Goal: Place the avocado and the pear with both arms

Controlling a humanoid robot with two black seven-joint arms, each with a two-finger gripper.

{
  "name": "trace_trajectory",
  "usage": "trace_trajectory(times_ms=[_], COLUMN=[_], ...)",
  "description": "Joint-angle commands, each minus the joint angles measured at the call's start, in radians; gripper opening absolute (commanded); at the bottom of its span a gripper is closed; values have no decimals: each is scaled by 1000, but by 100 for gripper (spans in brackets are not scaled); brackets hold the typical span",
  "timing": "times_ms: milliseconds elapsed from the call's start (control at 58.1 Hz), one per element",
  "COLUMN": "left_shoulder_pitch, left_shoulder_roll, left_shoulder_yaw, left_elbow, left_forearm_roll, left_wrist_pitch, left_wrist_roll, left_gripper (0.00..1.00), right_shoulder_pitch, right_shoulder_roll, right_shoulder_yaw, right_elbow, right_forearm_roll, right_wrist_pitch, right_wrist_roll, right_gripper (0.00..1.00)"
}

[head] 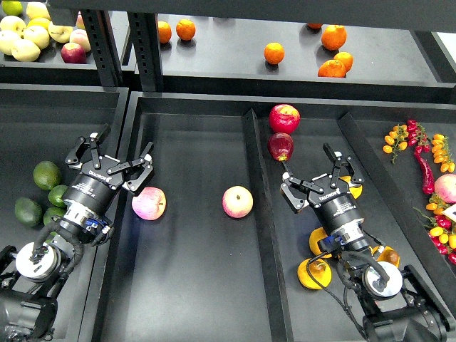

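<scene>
The pear, squat, yellow-orange with a brown sunken patch, lies in the right tray near its front, just left of my right arm. The darkest green oval fruit in the left tray looks like the avocado; rounder green fruits lie around it. My left gripper is open and empty, at the left tray's right edge, right of the green fruits and up-left of a pink apple. My right gripper is open and empty over the right tray, above the pear pile and well behind the pear.
A second pink apple lies mid-tray. Two red apples sit behind my right gripper. Cleaner yellow pears lie under my right arm. A raised divider splits the trays. Oranges on the back shelf; chillies and small tomatoes at right.
</scene>
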Motion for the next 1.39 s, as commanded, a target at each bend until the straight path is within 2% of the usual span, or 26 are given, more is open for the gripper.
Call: trace_trajectory(times_ms=[0,155,619,1066,1376], left_shoulder_pitch=[-40,-77,-76,62,73], left_shoulder_roll=[0,0,0,0,0], left_shoulder_yaw=[2,18,99,162,163], left_elbow=[7,13,2,-44,-54], left_forearm_roll=[-5,-5,-5,7,9], left_wrist_pitch=[0,0,0,-16,-16], left_wrist_roll=[0,0,0,4,6], left_gripper=[100,100,100,100,100], right_shoulder_pitch=[-2,5,10,-1,-2], right_shoulder_roll=[0,0,0,0,0], right_shoulder_yaw=[-17,-46,-63,-65,-71], right_elbow=[5,19,16,10,10], right_forearm_roll=[23,29,28,28,28], right_wrist_pitch=[1,-8,-5,-8,-6], right_wrist_roll=[-6,-11,-9,-9,-9], right_gripper=[99,99,99,99,99])
